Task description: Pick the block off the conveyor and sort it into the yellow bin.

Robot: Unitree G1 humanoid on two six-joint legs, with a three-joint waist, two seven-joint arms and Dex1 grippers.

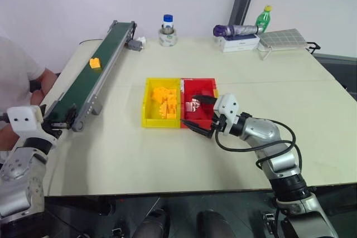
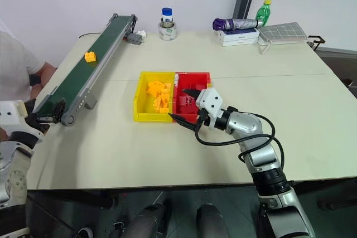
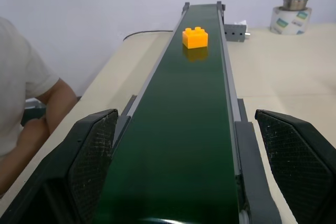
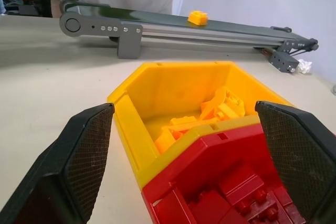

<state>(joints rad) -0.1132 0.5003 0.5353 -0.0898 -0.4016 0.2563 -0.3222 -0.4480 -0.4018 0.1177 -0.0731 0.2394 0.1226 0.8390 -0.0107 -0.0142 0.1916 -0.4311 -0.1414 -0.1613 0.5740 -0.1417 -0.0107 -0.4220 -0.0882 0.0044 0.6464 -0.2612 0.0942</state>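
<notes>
The block [image 1: 95, 63], a small yellow-orange brick, rides on the dark green belt of the conveyor [image 1: 83, 85] about halfway along it. My left gripper [image 1: 58, 118] is open at the conveyor's near end, its fingers [image 3: 89, 156] straddling the belt, with the block [image 3: 195, 37] well ahead of them. The yellow bin [image 1: 146, 107] sits mid-table with several yellow-orange bricks inside. My right gripper [image 1: 199, 113] is open and empty at the near side of the adjoining red bin [image 1: 201, 88]; both bins show between its fingers [image 4: 79, 156].
A person in a white shirt [image 1: 17, 71] sits at the table's left edge beside the conveyor. At the far edge stand a blue-capped bottle in a tape roll [image 1: 167, 30], a folded umbrella on a box [image 1: 237, 30], a green bottle [image 1: 263, 19] and a gridded mat [image 1: 283, 38].
</notes>
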